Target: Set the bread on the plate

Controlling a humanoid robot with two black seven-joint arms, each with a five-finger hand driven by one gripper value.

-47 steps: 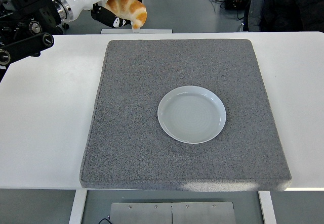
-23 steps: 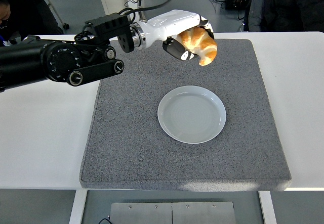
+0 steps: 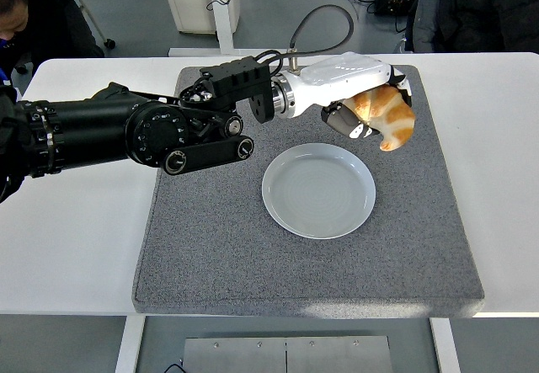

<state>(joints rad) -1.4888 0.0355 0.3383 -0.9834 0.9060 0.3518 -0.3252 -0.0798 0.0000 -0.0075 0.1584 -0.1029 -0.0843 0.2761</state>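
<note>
Left robot hand (image 3: pixel 370 114) curled around the bread (image 3: pixel 387 118), held in the air above the grey mat (image 3: pixel 210 247), just past the far right rim of the plate (image 3: pixel 318 190). Plate lying nearer and to the left of the bread; right arm unseen.

The left arm (image 3: pixel 126 133) comes in from the left edge and stretches nearly level across the picture, its black segments ending at a silver wrist ring; beyond the ring the white left hand (image 3: pixel 358 87) is turned palm down, held up off the surface; its dark-tipped fingers (image 3: pixel 344 123) curl under and around a croissant (image 3: pixel 389 114), gripping it from the side; a black cable loops up from behind the wrist; the right arm does not show.
</note>
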